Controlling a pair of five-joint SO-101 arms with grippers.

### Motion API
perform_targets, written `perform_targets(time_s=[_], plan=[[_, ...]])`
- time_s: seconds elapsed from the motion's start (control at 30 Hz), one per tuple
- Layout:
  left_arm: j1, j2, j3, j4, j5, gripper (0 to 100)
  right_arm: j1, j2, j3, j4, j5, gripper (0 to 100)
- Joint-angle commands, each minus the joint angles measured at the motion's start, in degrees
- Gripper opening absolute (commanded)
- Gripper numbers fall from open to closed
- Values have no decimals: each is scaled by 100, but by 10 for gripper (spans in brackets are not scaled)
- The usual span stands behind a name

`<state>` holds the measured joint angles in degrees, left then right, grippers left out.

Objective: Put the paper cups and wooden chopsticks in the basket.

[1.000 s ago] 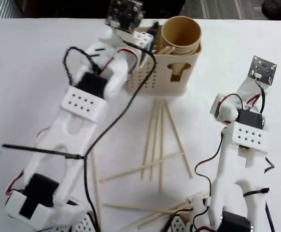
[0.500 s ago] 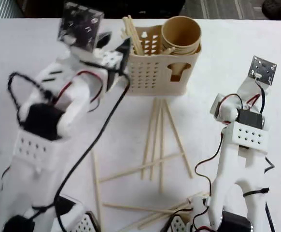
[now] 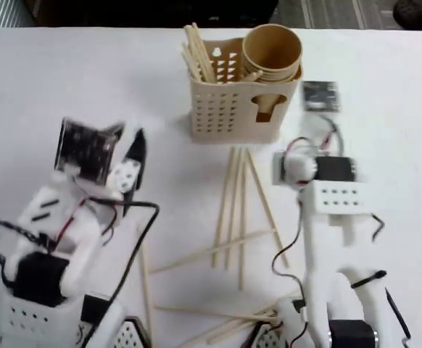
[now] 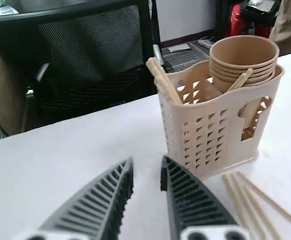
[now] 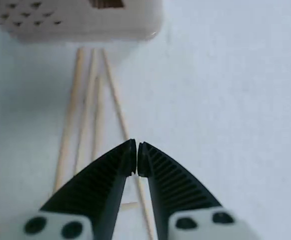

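The perforated cream basket [image 3: 225, 112] stands at the back centre of the table. It holds a stack of paper cups [image 3: 271, 49] and a few wooden chopsticks [image 3: 196, 51] leaning in its left side. Several loose chopsticks [image 3: 233, 210] lie fanned on the table in front of it. My left gripper [image 3: 133, 163] is well left of the basket, open and empty [image 4: 146, 170]; from it I see the basket [image 4: 210, 135] and cups [image 4: 243, 57]. My right gripper [image 5: 136, 151] is shut and empty, hovering over loose chopsticks [image 5: 88, 110] just before the basket [image 5: 75, 22].
More chopsticks [image 3: 211, 315] lie crossed near the front edge between the two arm bases. The right arm [image 3: 331, 203] stands right of the fan of sticks. White tabletop lies bare at the far left and far right.
The left arm drew back from the basket to the front left, leaving chopsticks standing in it. The right arm swung left toward the loose chopsticks.
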<state>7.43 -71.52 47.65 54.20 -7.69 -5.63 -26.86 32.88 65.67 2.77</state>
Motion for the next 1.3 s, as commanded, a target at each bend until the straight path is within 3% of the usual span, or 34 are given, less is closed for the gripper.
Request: perform_targets(time_s=[0.0,0.17,0.4,0.6,0.8,1.03,1.27], plan=[[-435,-593,756,9,-53,115,-769,-189,9,48,123,29],[-831,-840,1521,0,-26,200,-1420,-180,527,-233,79,137],[-980,-857,2013,-26,-9,202,-2044,-180,1477,-1358,0,313],[-980,-866,2338,-26,-9,202,-2492,-163,1793,-2009,-440,319],[-980,-866,2391,-26,-9,194,-2360,796,1433,-2237,-668,319],[-989,-866,2541,-26,-18,195,-2176,2492,457,-2220,-1380,319],[-989,-866,2549,-26,-18,195,-2167,3152,9,-1657,-1424,319]])
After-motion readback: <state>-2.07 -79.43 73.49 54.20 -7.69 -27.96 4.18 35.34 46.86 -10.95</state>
